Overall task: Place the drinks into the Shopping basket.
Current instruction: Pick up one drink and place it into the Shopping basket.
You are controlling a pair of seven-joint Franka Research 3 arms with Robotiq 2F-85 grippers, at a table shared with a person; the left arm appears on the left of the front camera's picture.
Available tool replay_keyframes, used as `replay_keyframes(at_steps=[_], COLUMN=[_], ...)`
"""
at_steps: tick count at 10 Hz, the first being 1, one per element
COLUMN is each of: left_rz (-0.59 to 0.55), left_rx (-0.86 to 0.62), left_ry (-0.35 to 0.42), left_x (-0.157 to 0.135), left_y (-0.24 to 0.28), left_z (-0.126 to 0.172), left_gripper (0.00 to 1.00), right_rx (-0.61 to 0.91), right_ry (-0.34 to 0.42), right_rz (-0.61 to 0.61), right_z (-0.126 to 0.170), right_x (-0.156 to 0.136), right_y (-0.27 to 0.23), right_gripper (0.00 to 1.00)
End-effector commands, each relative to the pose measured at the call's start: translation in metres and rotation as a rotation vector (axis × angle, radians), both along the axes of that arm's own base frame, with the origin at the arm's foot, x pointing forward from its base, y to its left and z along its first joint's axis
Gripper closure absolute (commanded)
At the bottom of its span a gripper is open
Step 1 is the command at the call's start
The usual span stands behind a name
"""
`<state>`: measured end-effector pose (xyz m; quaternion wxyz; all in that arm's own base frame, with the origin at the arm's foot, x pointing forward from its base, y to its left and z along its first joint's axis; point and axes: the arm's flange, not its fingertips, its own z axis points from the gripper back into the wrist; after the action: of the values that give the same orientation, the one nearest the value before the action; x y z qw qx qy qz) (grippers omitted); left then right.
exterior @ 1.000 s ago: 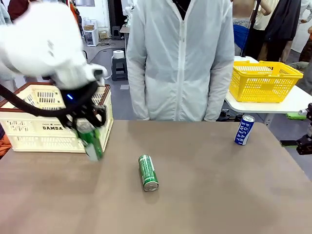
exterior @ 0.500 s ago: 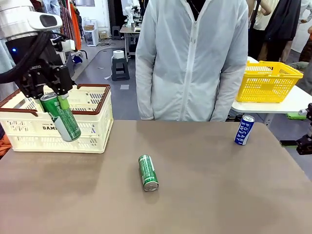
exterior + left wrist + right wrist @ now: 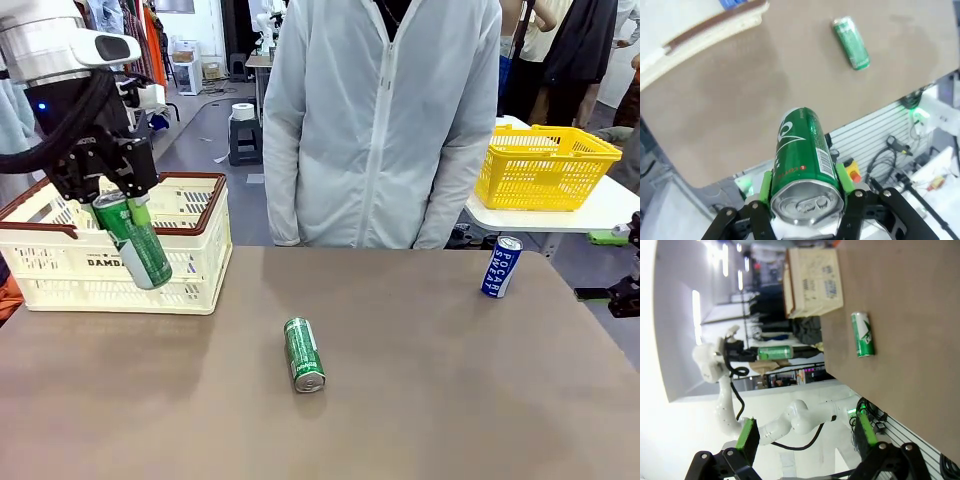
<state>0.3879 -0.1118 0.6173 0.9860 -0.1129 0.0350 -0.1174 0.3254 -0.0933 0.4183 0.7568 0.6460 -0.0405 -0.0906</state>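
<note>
My left gripper [image 3: 112,200] is shut on the top of a green drink can [image 3: 140,248], which hangs tilted in the air just in front of the cream Shopping basket [image 3: 195,272]. The left wrist view shows that can [image 3: 806,155] between the green pads [image 3: 766,184]. A second green can [image 3: 304,354] lies on its side mid-table. A blue can [image 3: 501,266] stands at the far right of the table. My right gripper [image 3: 806,436] is open and holds nothing; its view takes in the lying can [image 3: 863,334] and the basket [image 3: 812,282].
A person in a white jacket [image 3: 375,120] stands at the table's far edge, hands down. A yellow mesh basket [image 3: 545,165] sits on a separate white table at the back right. The brown tabletop [image 3: 430,380] is bare around the lying can.
My left gripper has lifted the green can from table level beside the basket to rim height, then drifted slightly right. The other cans have not moved.
</note>
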Motion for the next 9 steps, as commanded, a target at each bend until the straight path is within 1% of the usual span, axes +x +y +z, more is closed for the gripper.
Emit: replay_keyframes(at_steps=[1,2,3,4,5,6,7,8,9], left_rz=[0.062,0.029,0.064,0.096,0.147,0.206,0.157,0.132,0.115], left_rx=[0.004,0.037,0.049,0.073,0.147,0.237,0.263,0.266,0.243], left_ry=[-0.096,-0.165,-0.187,-0.211,-0.222,-0.244,-0.2,-0.156,-0.114], left_x=[0.062,0.086,0.109,0.137,0.162,0.187,0.212,0.231,0.239], left_y=[0.028,0.036,0.041,0.047,0.05,0.054,0.055,0.057,0.057], left_z=[0.035,0.047,0.054,0.053,0.044,0.028,0.005,-0.023,-0.046], left_gripper=[1.0,1.0,1.0,1.0,1.0,1.0,1.0,1.0,1.0], right_rx=[0.013,0.013,0.013,0.013,0.013,0.013,0.013,0.013,0.013], right_ry=[-0.014,-0.014,-0.014,-0.014,-0.014,-0.014,-0.014,-0.014,-0.014], right_rz=[-0.005,-0.005,-0.005,-0.005,-0.005,-0.005,-0.005,-0.005,-0.005], right_z=[0.003,0.003,0.003,0.003,0.003,0.003,0.003,0.003,0.003], right_x=[0.002,0.002,0.002,0.002,0.002,0.002,0.002,0.002,0.002], right_y=[0.0,0.0,0.0,0.0,0.0,0.0,0.0,0.0,0.0], right_gripper=[0.0,0.0,0.0,0.0,0.0,0.0,0.0,0.0,0.0])
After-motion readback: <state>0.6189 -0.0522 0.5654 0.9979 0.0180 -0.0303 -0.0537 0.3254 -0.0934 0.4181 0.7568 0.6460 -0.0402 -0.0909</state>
